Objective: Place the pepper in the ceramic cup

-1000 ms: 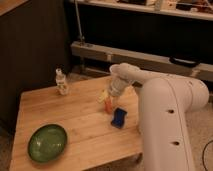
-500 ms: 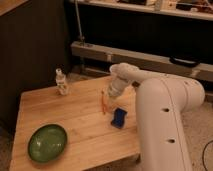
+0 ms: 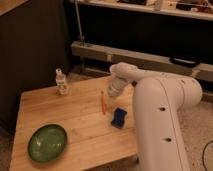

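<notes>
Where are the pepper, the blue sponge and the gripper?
pepper [image 3: 103,103], camera view, middle of its orange body.
blue sponge [image 3: 118,117], camera view, centre of its top.
gripper [image 3: 113,92], camera view, its tip, above the table beside the pepper.

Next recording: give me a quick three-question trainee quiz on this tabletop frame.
1. True or false: the green bowl sits near the table's front-left corner.
2. Which lies nearest the pepper? A) blue sponge B) clear bottle C) green bowl
3. Fill in: the gripper, above the table's far right side, hangs closest to the ____.
Key: 1 true; 2 A; 3 pepper.
</notes>
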### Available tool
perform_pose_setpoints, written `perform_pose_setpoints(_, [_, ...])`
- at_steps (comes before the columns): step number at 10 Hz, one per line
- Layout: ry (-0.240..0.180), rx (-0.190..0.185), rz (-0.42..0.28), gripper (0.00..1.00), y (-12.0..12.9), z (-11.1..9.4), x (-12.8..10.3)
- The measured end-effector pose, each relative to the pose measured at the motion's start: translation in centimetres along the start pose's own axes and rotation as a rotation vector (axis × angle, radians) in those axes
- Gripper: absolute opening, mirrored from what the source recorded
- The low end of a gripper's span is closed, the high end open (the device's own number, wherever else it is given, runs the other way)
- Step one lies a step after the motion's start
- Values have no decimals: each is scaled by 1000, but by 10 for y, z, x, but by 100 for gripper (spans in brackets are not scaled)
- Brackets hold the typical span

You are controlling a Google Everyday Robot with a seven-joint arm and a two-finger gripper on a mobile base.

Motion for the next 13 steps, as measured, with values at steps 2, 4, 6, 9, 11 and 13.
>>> perform_pose_setpoints(2, [2,-2,1,55,1,-1,1])
perform_pose_setpoints(4, [-5,-3,-1,55,-1,2,1])
perform_pose_setpoints(6, [-8,-6,1,55,0,3,1])
perform_pose_setpoints(9, [-8,-11,3,55,1,4,2])
perform_pose_setpoints(11, [-7,-19,2,55,0,5,6])
perform_pose_setpoints(13, [-3,-25,-3,55,-2,6,11])
